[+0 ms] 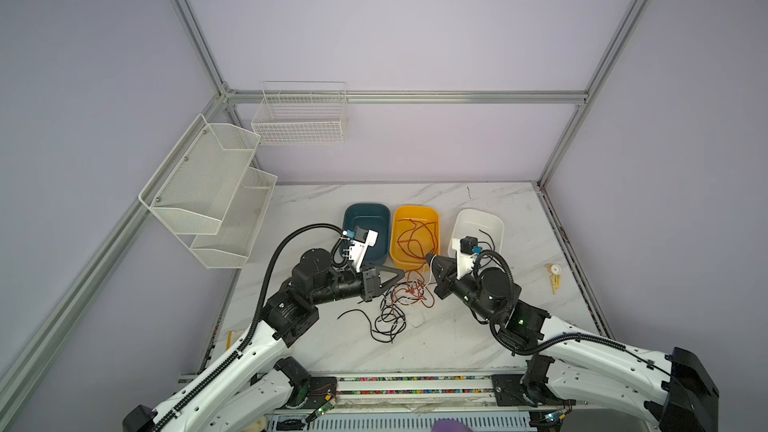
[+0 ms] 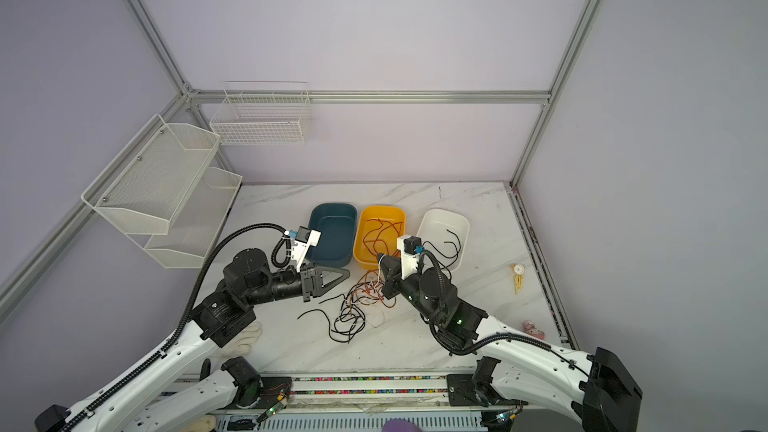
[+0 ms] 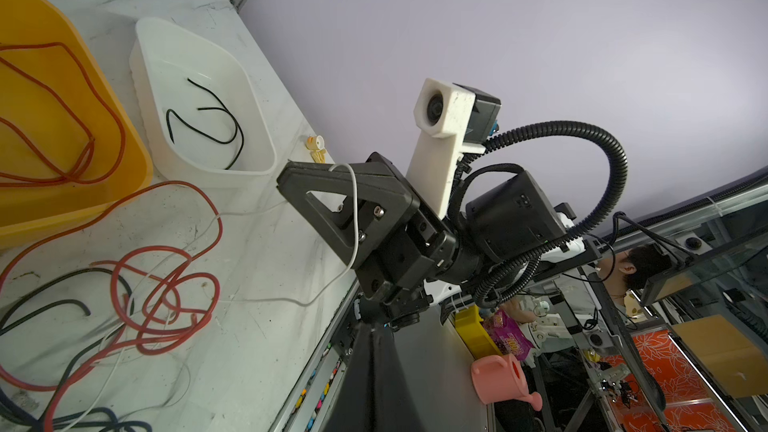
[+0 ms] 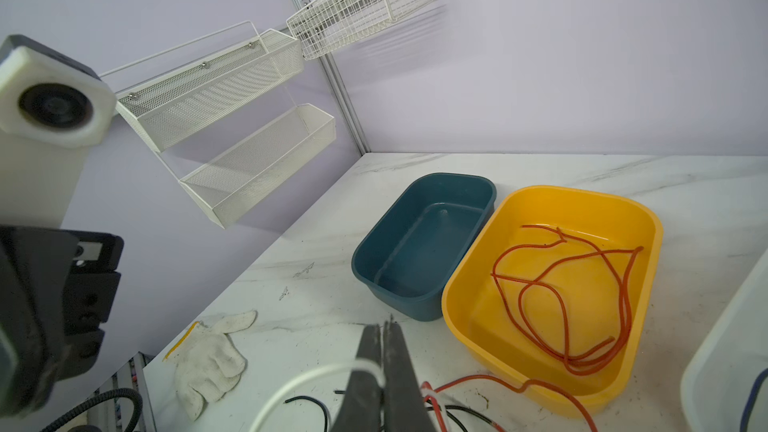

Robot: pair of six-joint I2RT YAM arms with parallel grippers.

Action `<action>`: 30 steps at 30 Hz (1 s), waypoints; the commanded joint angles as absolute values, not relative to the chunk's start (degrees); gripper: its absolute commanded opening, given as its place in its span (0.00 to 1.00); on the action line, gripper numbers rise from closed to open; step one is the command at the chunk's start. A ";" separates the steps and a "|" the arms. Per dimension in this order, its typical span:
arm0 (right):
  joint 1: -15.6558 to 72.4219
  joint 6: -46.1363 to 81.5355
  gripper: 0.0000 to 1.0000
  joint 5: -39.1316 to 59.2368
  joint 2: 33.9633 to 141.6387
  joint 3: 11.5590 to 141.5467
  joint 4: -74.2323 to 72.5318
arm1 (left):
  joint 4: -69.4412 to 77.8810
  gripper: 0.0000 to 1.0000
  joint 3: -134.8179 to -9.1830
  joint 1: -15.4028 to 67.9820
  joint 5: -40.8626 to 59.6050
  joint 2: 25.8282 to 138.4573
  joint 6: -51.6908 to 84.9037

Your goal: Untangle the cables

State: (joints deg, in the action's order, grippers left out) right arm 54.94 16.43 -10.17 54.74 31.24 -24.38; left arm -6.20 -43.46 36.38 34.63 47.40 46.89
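The cables (image 1: 399, 301) lie in a loose tangle of black, red-orange and white strands on the marble table in front of the bins, seen in both top views (image 2: 353, 301). My right gripper (image 1: 428, 259) hovers at the tangle's far right edge, shut on a white cable (image 4: 299, 380) that loops off its fingertips (image 4: 382, 328). In the left wrist view this white cable (image 3: 354, 209) drapes over the right gripper (image 3: 286, 178). My left gripper (image 1: 402, 274) is above the tangle, shut, with nothing seen in it. A red-orange cable (image 4: 582, 284) lies in the yellow bin (image 1: 415, 209). A black cable (image 3: 208, 118) lies in the white bin (image 1: 478, 213).
A blue bin (image 1: 365, 206) stands left of the yellow one. A white work glove (image 2: 249, 332) lies at the table's near left. Small yellow pieces (image 1: 555, 276) and a pink object (image 2: 532, 328) sit near the right edge. White mesh racks (image 1: 208, 201) hang on the left wall.
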 commanded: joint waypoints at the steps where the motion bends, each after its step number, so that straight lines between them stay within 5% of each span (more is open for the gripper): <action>1: 55.24 16.16 0.00 -12.92 52.89 33.33 -20.12 | -7.73 0.05 -40.76 35.94 33.21 47.11 44.17; 15: 55.28 13.16 0.00 -6.76 53.68 42.51 -13.54 | 9.65 0.57 -29.39 36.18 38.12 53.97 51.64; 30: 55.20 13.13 0.00 -4.47 55.82 46.30 -13.23 | 13.37 0.63 -27.51 40.27 36.53 58.03 51.49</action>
State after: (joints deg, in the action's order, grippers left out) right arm 54.94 13.61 -5.08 55.37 44.47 -13.43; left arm 10.46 -29.12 39.20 36.97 57.36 51.90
